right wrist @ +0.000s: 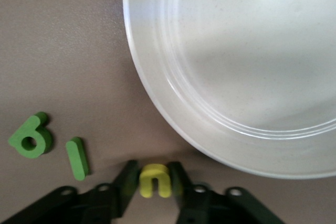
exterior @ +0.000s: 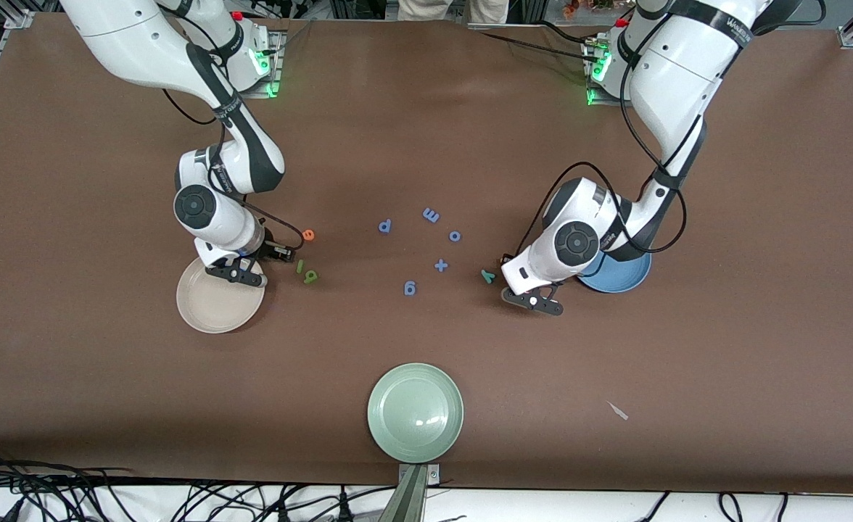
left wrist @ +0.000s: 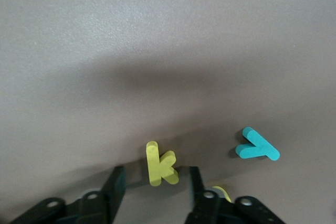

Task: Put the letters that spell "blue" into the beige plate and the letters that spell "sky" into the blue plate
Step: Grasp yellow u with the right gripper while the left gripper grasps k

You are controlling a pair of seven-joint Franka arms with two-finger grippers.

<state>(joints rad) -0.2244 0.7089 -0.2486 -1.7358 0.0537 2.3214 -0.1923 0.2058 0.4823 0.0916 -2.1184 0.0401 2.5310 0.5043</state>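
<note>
The brown table (exterior: 426, 109) carries 2 white arms, both reaching down to it. Of the 3 plates, the beige plate (exterior: 212, 312) lies toward the right arm's end and holds no letters. The blue plate (exterior: 626, 279) lies toward the left arm's end, partly covered by the left arm. A pale green plate (exterior: 415, 413) sits nearest the front camera, between the other 2. The right gripper (right wrist: 154, 172) is low at the table just beside the beige plate's rim, its fingers (right wrist: 128, 179) drawn in against both sides of the yellow u (right wrist: 155, 180), which lies on the table. The left gripper (left wrist: 156, 182) is low at the table near the blue plate. Its fingers (left wrist: 116, 182) are narrowed around the yellow k (left wrist: 160, 164), with a gap still showing on both sides, so the k is not clamped. The green b (exterior: 310, 275) and green l (exterior: 299, 266) lie side by side on the table near the beige plate. The orange e (exterior: 308, 234) lies a little farther from the front camera than those 2. The teal y (exterior: 488, 275) lies on the table just beside the left gripper. A yellow scrap (left wrist: 223, 192) peeks past 1 left finger, and I cannot tell its shape. The blue plus sign (exterior: 440, 265) and 4 blue letters sit in the middle of the table.
</note>
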